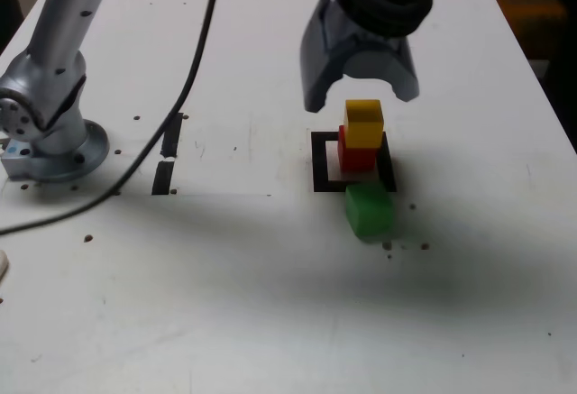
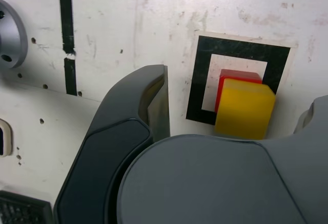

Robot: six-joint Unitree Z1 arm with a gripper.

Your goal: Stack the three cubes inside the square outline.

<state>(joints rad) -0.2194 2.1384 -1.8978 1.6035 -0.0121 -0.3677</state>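
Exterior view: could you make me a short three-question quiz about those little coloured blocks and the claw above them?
1. Which block sits on top of the small red cube?
2. True or false: the small green cube lies inside the black tape square outline.
3. The dark grey gripper is: A) open, above the stack; B) shut on the green cube; C) resting on the table.

Key: 1. the small yellow cube; 2. false, it sits just outside; 3. A.

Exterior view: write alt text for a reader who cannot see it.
A yellow cube sits on a red cube inside a black square outline, with the open gripper above. A green cube lies on the white table just outside the outline.
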